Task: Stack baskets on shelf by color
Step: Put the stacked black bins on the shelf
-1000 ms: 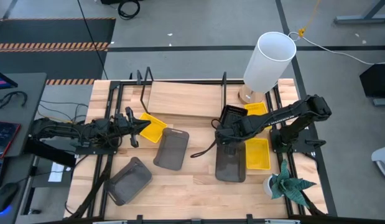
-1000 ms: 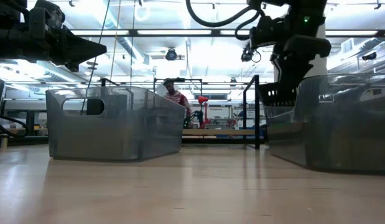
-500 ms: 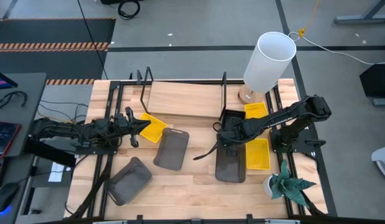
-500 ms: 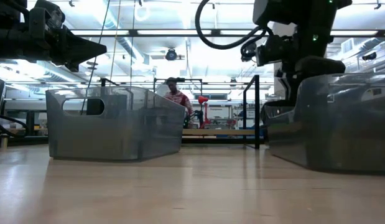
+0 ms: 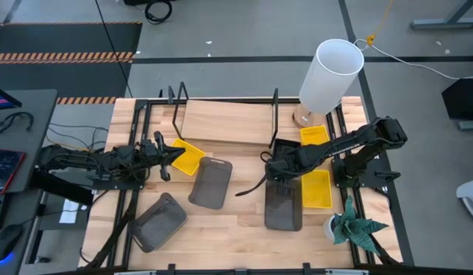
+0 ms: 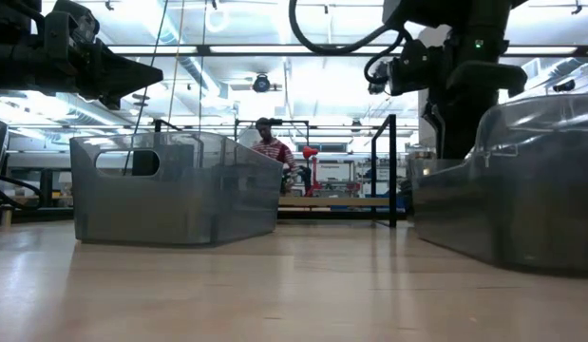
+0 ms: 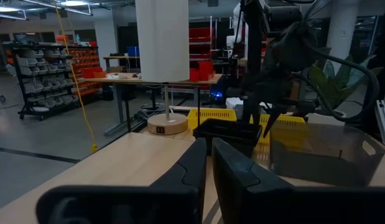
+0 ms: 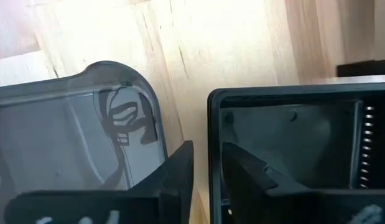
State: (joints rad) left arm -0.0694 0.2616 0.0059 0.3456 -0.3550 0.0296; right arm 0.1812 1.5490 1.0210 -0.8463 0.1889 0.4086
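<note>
My right gripper (image 5: 276, 169) is slightly open at the black slotted basket (image 5: 286, 147), just off the near edge of the pale wooden shelf (image 5: 225, 122). A dark grey basket (image 5: 283, 205) stands right beside it, toward the near edge. Two more dark grey baskets (image 5: 211, 182) (image 5: 158, 221) rest on the tabletop. Yellow baskets lie at the right (image 5: 316, 189) (image 5: 314, 134) and by the shelf's left end (image 5: 188, 156). My left gripper (image 5: 172, 156) hovers shut and empty over that left yellow basket. My right gripper (image 8: 208, 149) straddles the black basket's end wall near a corner (image 8: 212, 118), one finger (image 8: 242, 169) inside the basket and one (image 8: 176, 167) outside. The fingers come from above, pointing down. Whether the basket's bottom touches the table cannot be told.
A tall white lamp (image 5: 332, 76) stands at the shelf's right end, and a small potted plant (image 5: 354, 225) sits at the near right corner. Black metal uprights (image 5: 276, 114) frame the shelf. Free tabletop lies between the grey baskets near the middle (image 5: 236, 221). A person (image 6: 267, 150) is in the room behind.
My right gripper has gone down, carrying the black basket from lifted and tilted to low beside the dark grey basket. That grey basket has slid a little toward the near edge. My left arm has kept still.
</note>
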